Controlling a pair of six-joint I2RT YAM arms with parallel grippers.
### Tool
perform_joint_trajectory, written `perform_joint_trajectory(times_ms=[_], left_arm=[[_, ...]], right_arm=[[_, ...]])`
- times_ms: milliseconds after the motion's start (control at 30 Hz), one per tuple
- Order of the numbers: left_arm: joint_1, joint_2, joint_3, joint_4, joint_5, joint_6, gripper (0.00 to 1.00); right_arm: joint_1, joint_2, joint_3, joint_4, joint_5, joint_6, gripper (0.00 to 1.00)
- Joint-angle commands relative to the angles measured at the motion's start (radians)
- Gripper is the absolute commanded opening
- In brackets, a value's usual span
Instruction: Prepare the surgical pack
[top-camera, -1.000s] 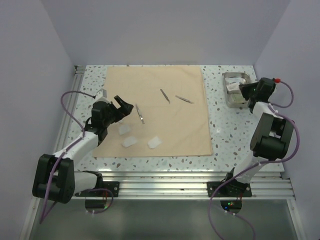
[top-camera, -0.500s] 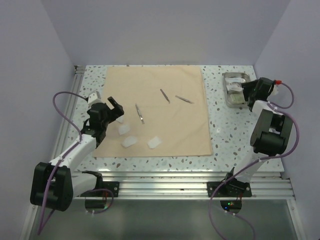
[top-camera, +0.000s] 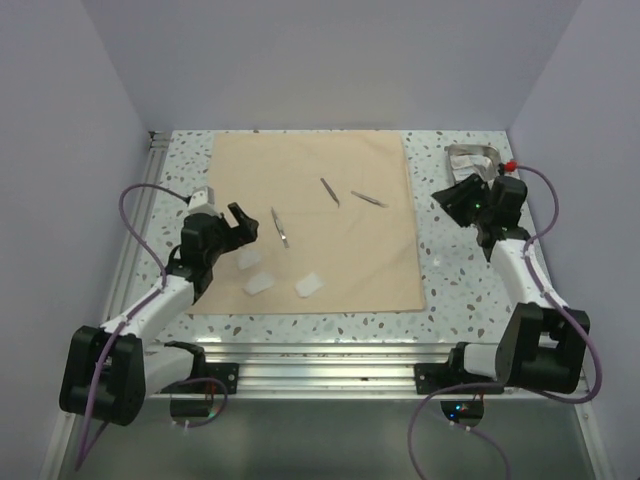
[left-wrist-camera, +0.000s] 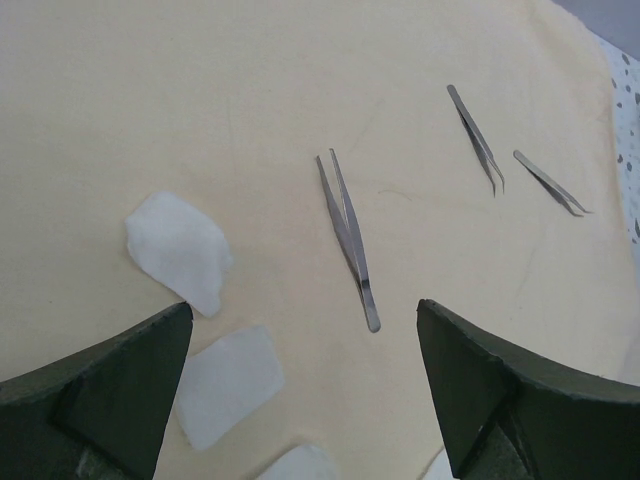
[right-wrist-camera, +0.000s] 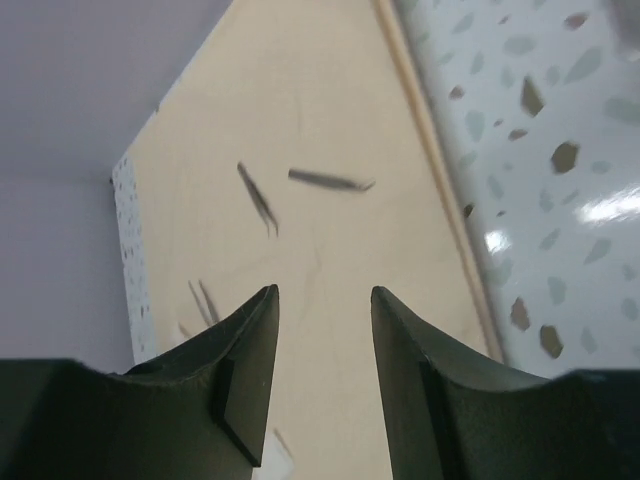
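Note:
The tan cloth (top-camera: 330, 250) lies flat in the middle of the table. On it are three thin metal instruments, tweezers (top-camera: 279, 226) (top-camera: 329, 191) (top-camera: 368, 198), and four white sachets (top-camera: 249, 260) (top-camera: 259, 284) (top-camera: 310, 285). My left gripper (top-camera: 240, 220) hovers open over the cloth's left part; in the left wrist view its jaws (left-wrist-camera: 302, 305) frame one pair of tweezers (left-wrist-camera: 348, 240) and two sachets (left-wrist-camera: 180, 250) (left-wrist-camera: 230, 385). My right gripper (top-camera: 450, 200) is open and empty, just right of the cloth (right-wrist-camera: 300, 150). The steel tray (top-camera: 468, 154) sits behind it, partly hidden.
Speckled tabletop (top-camera: 450, 280) borders the cloth on the right and front. A metal rail (top-camera: 140, 220) runs along the left edge. Lilac walls close in the back and both sides.
My right gripper opened, left the tray and swung toward the cloth's right edge. My left gripper shifted slightly over the cloth's left part, staying open.

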Motion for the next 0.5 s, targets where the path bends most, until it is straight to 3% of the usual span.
perform_joint_trajectory(times_ms=[0, 167, 300, 467], left_arm=[[-0.040, -0.047, -0.050, 0.135, 0.074, 0.055, 0.97], [-0.112, -0.048, -0.105, 0.215, 0.042, 0.087, 0.96], [-0.175, -0.021, -0.113, 0.287, 0.043, 0.101, 0.96], [-0.200, -0.010, -0.131, 0.327, 0.016, 0.099, 0.96]], right_arm=[[0.112, -0.084, -0.051, -0.172, -0.149, -0.130, 0.45], [0.267, -0.130, -0.089, -0.283, -0.150, -0.217, 0.45], [0.473, -0.141, -0.118, -0.288, -0.061, -0.227, 0.46], [0.695, -0.016, -0.076, -0.225, 0.063, -0.211, 0.46]])
